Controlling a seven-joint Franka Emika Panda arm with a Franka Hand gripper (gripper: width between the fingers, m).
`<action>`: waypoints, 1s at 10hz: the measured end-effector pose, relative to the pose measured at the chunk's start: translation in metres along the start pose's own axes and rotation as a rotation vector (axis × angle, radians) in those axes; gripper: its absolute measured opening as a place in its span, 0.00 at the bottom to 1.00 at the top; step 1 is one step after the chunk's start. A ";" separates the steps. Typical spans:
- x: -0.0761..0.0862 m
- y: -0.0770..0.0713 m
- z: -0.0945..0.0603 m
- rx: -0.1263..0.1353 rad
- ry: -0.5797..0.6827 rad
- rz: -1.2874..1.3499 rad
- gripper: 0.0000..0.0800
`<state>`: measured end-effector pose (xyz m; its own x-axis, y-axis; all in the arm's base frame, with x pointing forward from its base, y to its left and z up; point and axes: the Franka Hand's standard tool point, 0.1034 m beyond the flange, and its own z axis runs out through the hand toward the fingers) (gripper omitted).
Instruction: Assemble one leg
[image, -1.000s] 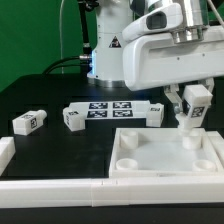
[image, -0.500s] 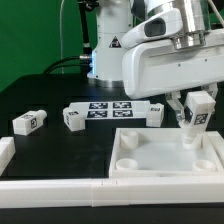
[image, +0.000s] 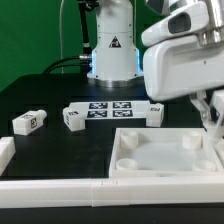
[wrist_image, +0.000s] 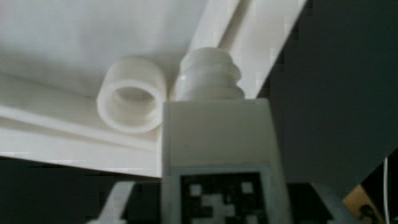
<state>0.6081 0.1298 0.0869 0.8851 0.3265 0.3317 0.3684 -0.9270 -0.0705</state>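
My gripper (wrist_image: 222, 198) is shut on a leg (wrist_image: 217, 135), a stubby white block with a black-and-white tag. Its threaded tip points at a corner of the white tabletop (wrist_image: 71, 50) and lies just beside a round socket (wrist_image: 132, 96), not in it. In the exterior view my gripper (image: 210, 112) is at the far right, just right of the tabletop's (image: 160, 152) far right corner socket (image: 193, 143). There the held leg is mostly hidden by the hand and the picture's edge. Two loose legs (image: 28, 122) (image: 72, 117) lie on the black table to the exterior view's left.
The marker board (image: 108, 108) lies behind the tabletop, with another white tagged block (image: 152, 108) at its right end. A white rail (image: 60, 187) runs along the front, with a white block (image: 5, 152) at the left edge. The robot base (image: 110, 50) stands at the back.
My gripper has carried the leg toward the exterior view's right, and the hand now reaches farther out of view on that side. The loose legs and the tabletop have not moved.
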 end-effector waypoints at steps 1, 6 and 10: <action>0.002 0.009 0.003 -0.002 0.004 -0.015 0.36; -0.003 0.018 0.010 -0.005 0.003 -0.027 0.36; 0.001 0.016 0.017 0.001 0.002 -0.027 0.36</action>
<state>0.6196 0.1182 0.0697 0.8743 0.3506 0.3358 0.3922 -0.9177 -0.0630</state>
